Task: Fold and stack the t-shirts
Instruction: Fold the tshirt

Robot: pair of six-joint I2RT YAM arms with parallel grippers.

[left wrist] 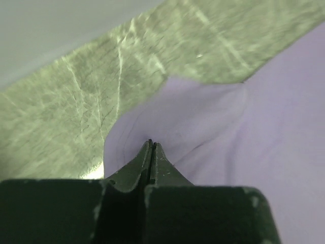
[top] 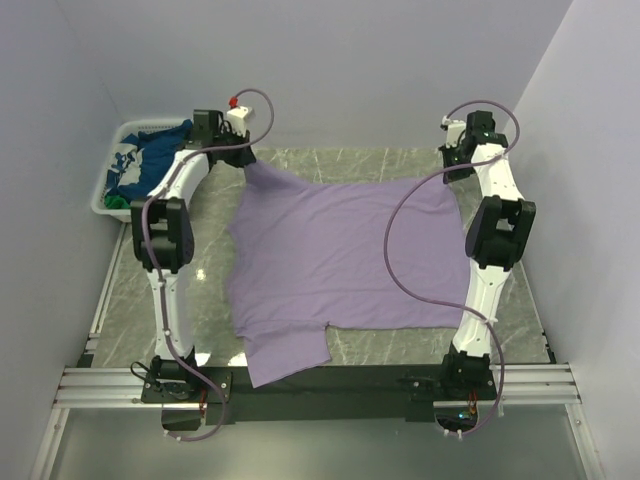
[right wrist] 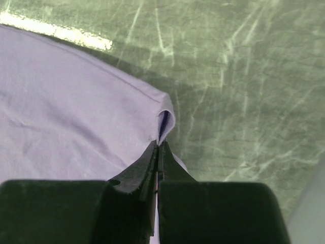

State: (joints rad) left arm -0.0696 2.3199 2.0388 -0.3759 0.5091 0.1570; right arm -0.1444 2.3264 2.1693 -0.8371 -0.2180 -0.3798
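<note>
Top view: the lavender t-shirt [top: 340,260] lay spread flat over the middle of the grey marble table [top: 400,345], with the two arms reaching along its sides. The cloth's far edge ran from 11 o'clock to 1 o'clock, and one flap at 7 o'clock extended past the near edge of the table onto the black base rail [top: 330,378].

The left gripper [top: 247,163], at 11 o'clock, had its jaws pressed together on the far-left corner of the shirt, which was drawn up into a narrow point towards it. In the left wrist view the fingertips [left wrist: 148,152] met with no gap, and lavender cloth bunched around them over the marble.

The right gripper [top: 452,165], at 1 o'clock, was likewise clamped on the far-right corner. In the right wrist view a small upright fold of the hem stood pinched just ahead of its closed fingertips [right wrist: 152,155].

The white slatted basket [top: 108,190] stood off the table's far-left corner at 10 o'clock, beside the left arm. It held a crumpled navy t-shirt [top: 152,148] with white print, and a green t-shirt [top: 118,201] showed at its near end
</note>
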